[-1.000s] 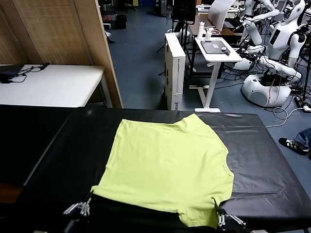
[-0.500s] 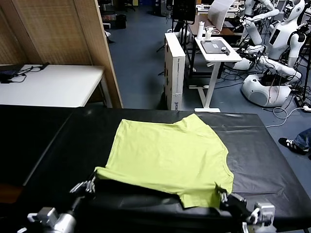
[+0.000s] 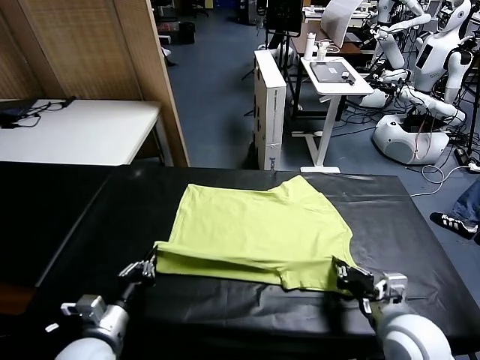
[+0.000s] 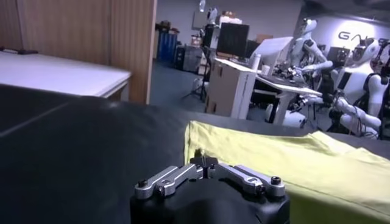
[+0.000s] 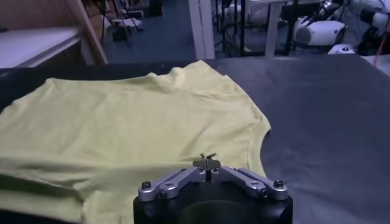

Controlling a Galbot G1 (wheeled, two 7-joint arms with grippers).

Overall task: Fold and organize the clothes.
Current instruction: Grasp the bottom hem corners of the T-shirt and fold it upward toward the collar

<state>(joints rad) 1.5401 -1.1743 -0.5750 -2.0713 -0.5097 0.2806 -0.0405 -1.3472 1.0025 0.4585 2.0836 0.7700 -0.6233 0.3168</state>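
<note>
The lime yellow-green T-shirt [image 3: 259,229] lies on the black table [image 3: 405,225], its near edge lifted and doubled over toward the far side. My left gripper [image 3: 150,264] is shut on the shirt's near-left corner; in the left wrist view the gripper [image 4: 203,159] pinches the cloth [image 4: 286,164]. My right gripper [image 3: 340,271] is shut on the shirt's near-right corner; in the right wrist view the gripper [image 5: 207,159] sits over the cloth [image 5: 134,115]. Both hold the edge a little above the table. The collar shows at the shirt's right side; the label is hidden.
A white table [image 3: 82,131] stands at the far left in front of a wooden partition [image 3: 97,49]. A white desk [image 3: 334,75] and white robots [image 3: 420,90] stand beyond the black table. A shoe [image 3: 450,223] shows at the right.
Both grippers have carried the shirt's near edge up and away from me, folding it over the rest of the shirt. The arms have come further into view.
</note>
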